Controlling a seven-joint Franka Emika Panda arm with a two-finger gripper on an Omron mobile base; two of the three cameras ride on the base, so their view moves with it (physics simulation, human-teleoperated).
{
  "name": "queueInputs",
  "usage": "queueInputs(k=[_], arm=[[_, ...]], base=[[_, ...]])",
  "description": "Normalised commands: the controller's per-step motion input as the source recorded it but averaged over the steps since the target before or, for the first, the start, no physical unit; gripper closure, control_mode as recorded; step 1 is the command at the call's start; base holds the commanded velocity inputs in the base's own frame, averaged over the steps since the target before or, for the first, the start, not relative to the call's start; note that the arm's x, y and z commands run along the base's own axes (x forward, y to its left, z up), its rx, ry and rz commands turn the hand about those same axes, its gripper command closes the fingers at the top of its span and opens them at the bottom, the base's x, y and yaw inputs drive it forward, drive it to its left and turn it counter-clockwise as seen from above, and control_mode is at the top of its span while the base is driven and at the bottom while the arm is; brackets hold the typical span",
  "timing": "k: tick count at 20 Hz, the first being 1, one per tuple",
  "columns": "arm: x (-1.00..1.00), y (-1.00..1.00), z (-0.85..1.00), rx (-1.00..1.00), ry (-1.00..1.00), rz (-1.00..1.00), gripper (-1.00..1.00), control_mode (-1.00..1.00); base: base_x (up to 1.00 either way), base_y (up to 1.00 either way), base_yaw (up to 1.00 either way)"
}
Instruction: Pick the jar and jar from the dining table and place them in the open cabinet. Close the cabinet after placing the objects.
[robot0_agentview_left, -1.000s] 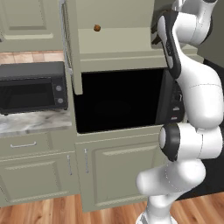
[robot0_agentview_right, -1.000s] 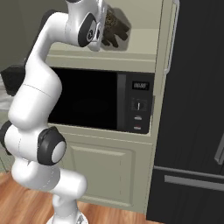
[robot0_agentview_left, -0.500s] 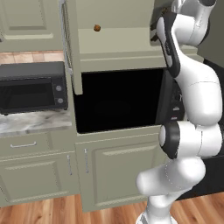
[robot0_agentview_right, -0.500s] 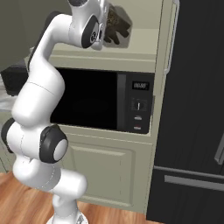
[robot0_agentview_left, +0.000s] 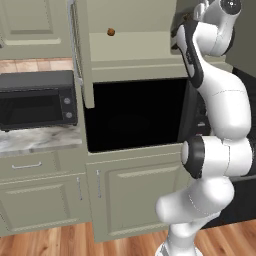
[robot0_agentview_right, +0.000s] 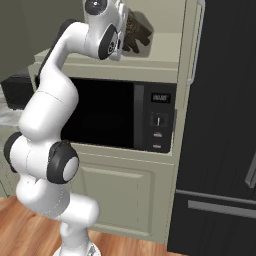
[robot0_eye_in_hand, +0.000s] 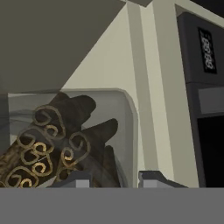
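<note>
My gripper (robot0_agentview_right: 128, 38) is shut on a clear glass jar (robot0_agentview_right: 137, 32) of dark brown sticks, held high inside the open sage-green cabinet (robot0_agentview_right: 165, 45). In the hand view the jar (robot0_eye_in_hand: 65, 135) lies sideways between my fingertips (robot0_eye_in_hand: 76, 180), its curled stick ends facing the camera, close above the pale shelf (robot0_eye_in_hand: 109, 65). The cabinet door (robot0_agentview_left: 82, 55) stands swung out to the left. A small brown round thing (robot0_agentview_left: 110, 32) sits at the back of the cabinet. The dining table is out of view.
A black built-in microwave (robot0_agentview_right: 115, 115) sits right under the cabinet shelf. A smaller black microwave (robot0_agentview_left: 37, 102) stands on the marble counter (robot0_agentview_left: 40, 141) to the left. A black fridge (robot0_agentview_right: 220, 125) flanks the right side. The door's silver bar handle (robot0_agentview_left: 73, 42) juts toward me.
The hand with the jar has edged slightly right and down, deeper over the cabinet shelf. Nothing else has moved.
</note>
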Motion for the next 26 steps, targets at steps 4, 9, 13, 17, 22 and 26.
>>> queueInputs(k=[4,9,13,17,22,26], arm=[[0.28,-0.06,0.00,0.00,0.08,0.00,1.00,-1.00],[0.31,-0.06,0.00,0.00,0.08,0.00,1.00,-1.00],[0.25,-0.01,0.00,0.00,0.11,0.00,1.00,-1.00],[0.21,0.00,0.00,0.00,0.09,0.00,1.00,-1.00],[0.15,0.00,0.00,0.00,0.04,0.00,1.00,-1.00],[0.12,0.00,0.00,0.00,0.02,0.01,1.00,-1.00]], base=[[0.00,0.00,0.00],[0.00,0.00,0.00],[0.00,0.00,0.00],[0.00,0.00,0.00],[0.00,0.00,0.00],[0.00,0.00,0.00]])
